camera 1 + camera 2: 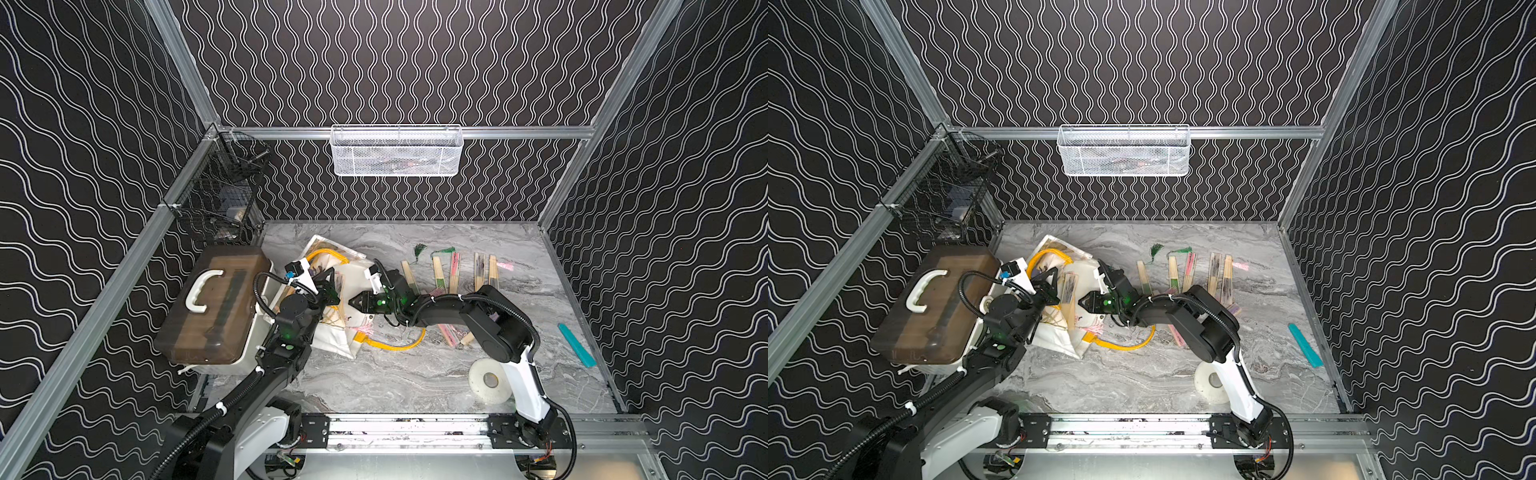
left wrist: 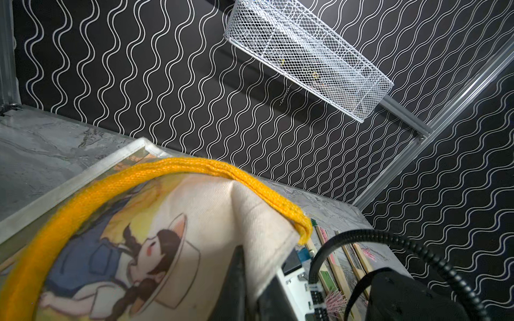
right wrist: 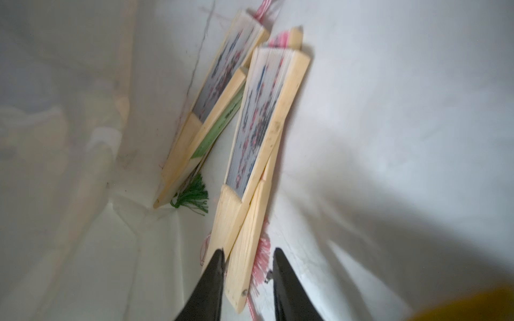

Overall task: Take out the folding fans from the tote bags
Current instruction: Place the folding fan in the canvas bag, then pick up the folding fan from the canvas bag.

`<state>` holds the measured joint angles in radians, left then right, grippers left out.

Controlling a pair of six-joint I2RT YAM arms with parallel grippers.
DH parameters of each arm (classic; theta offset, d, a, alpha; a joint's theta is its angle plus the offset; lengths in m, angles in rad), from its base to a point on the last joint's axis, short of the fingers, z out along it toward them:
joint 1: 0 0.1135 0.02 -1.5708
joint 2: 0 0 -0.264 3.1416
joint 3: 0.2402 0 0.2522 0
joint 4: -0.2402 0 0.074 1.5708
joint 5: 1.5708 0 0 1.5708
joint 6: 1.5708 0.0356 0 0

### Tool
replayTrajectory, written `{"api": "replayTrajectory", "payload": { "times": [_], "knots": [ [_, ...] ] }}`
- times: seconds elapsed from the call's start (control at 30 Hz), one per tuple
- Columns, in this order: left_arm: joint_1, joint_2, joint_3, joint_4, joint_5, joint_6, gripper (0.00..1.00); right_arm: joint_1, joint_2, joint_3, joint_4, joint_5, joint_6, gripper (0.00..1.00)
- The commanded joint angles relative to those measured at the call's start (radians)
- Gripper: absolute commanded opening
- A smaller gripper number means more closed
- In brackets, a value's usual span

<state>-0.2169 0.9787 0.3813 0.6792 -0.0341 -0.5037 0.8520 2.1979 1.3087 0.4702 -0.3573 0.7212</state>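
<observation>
Grey marble table (image 1: 374,386), black walls w/ white wavy lines, alu frame all round.

Your count:
- 2 tote bags (image 1: 332,338) as far as I can tell, overlapping at ctr-left, white canvas w/ yellow handles.
- 1 brown-lidded box (image 1: 216,303) w/ white handle at the left, lid on.
- 1 white tape roll (image 1: 478,376) near the front.
- 1 teal bar (image 1: 577,345) by the right wall.
- 2 baskets.

Fans (image 1: 438,270): 5 lie in a row on the table toward the back, beside the bags. At least 2 more poke out from under your right arm.

Right wrist view shows at least 4 more inside a bag: 2 w/ blue-pink folds, 1 green w/ a green tassel, and 1 tan fan (image 3: 242,272) underneath w/ a pink tassel beside it.

Your right gripper (image 3: 249,251) is inside that bag, jaws apart either side of the tan fan's end, not clamped on it. Your left gripper (image 1: 330,289) is clenched on a bag's canvas rim by a yellow handle, rim raised off the table.

White mesh basket (image 1: 395,166) on the back rail and black wire basket (image 1: 216,195) in the left corner each hold sth, can't tell what.
</observation>
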Motion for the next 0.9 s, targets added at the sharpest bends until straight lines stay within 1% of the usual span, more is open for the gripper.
{"api": "replayTrajectory", "payload": {
  "times": [0.0, 0.07, 0.17, 0.23, 0.3, 0.5, 0.6, 0.73, 0.87],
  "knots": [
    [0.0, -0.003, 0.007, 0.061, 0.031, -0.03, 0.0, 0.011, 0.016, 0.022, 0.001, -0.011, -0.013, 0.36],
    [0.0, 0.0, 0.0, 0.081, 0.061, -0.035, 0.0, 0.01, 0.022, 0.044, -0.01, 0.009, -0.022, 0.4],
    [0.0, -0.014, -0.012, 0.097, 0.107, -0.045, 0.0, 0.006, 0.018, 0.053, -0.028, 0.072, -0.04, 0.47],
    [-0.001, -0.033, -0.019, 0.097, 0.129, -0.037, 0.0, -0.01, 0.017, 0.05, -0.014, 0.095, -0.025, 0.49],
    [0.001, -0.055, -0.016, 0.068, 0.141, -0.022, 0.0, -0.033, 0.028, 0.048, 0.02, 0.09, 0.007, 0.51],
    [-0.001, -0.101, -0.01, -0.021, 0.158, -0.009, 0.0, -0.077, 0.076, 0.101, 0.066, 0.036, 0.062, 0.53],
    [0.0, -0.111, -0.003, -0.057, 0.161, -0.009, 0.0, -0.08, 0.088, 0.124, 0.068, 0.006, 0.07, 0.52],
    [0.0, -0.112, 0.001, -0.096, 0.13, 0.008, 0.0, -0.076, 0.066, 0.081, 0.087, -0.029, 0.085, 0.52],
    [0.002, -0.088, -0.026, -0.048, 0.109, -0.01, 0.0, -0.076, 0.051, 0.028, 0.111, -0.09, 0.1, 0.48]
  ]
}}
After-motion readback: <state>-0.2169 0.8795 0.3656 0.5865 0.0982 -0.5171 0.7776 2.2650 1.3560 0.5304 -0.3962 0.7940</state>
